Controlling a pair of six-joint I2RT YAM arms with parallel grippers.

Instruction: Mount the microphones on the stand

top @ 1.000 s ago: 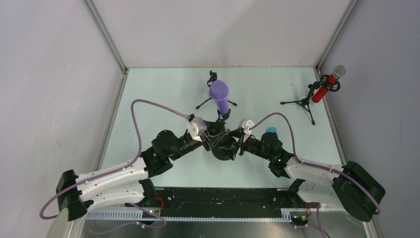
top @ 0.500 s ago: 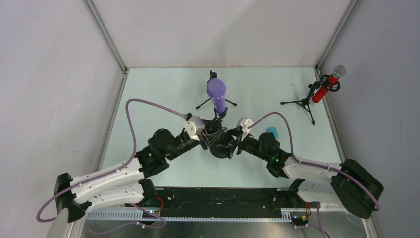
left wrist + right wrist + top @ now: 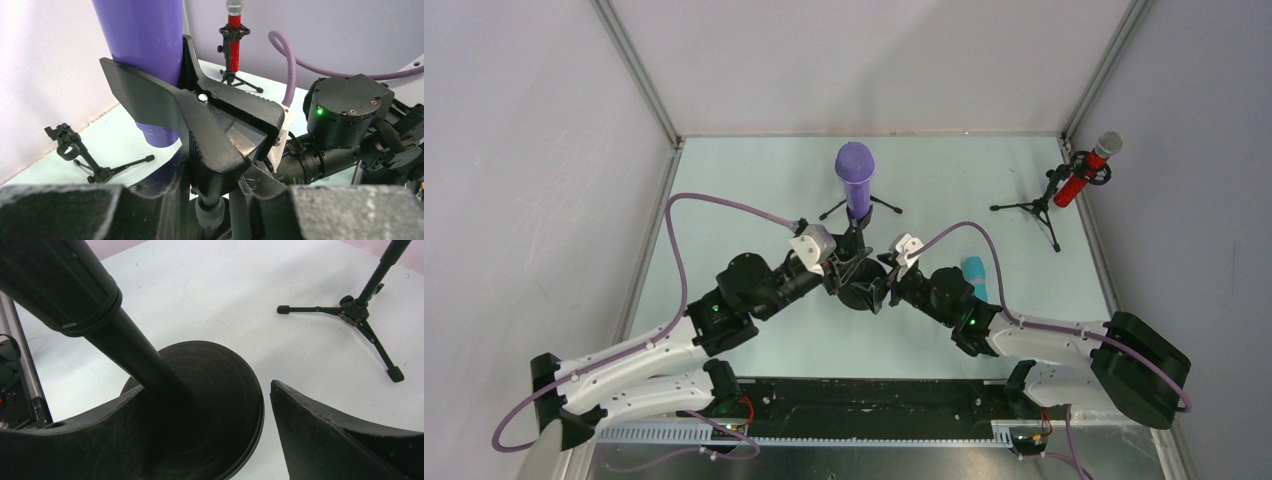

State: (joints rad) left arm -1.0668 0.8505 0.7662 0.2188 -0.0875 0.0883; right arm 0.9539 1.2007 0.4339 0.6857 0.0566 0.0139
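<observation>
The purple microphone (image 3: 855, 177) stands nearly upright in the black spring clamp (image 3: 210, 120) of a round-based stand (image 3: 861, 296); it also shows in the left wrist view (image 3: 142, 60). My left gripper (image 3: 842, 267) is shut on the clamp's lower end (image 3: 215, 190). My right gripper (image 3: 886, 283) is open, its fingers either side of the stand's pole (image 3: 135, 360) above the round base (image 3: 220, 395); the left finger touches the pole. The red microphone (image 3: 1084, 172) sits in a tripod stand at the far right. The teal microphone (image 3: 974, 274) lies on the table, partly hidden by my right arm.
A small empty tripod stand (image 3: 864, 207) stands behind the purple microphone, also in the left wrist view (image 3: 75, 152). The red microphone's tripod legs (image 3: 357, 315) spread to the left and towards me. Enclosure walls and metal posts edge the table (image 3: 744, 180).
The purple microphone has swung from leaning left to nearly upright and shifted back and left. Both grippers and the stand have moved left and away with it.
</observation>
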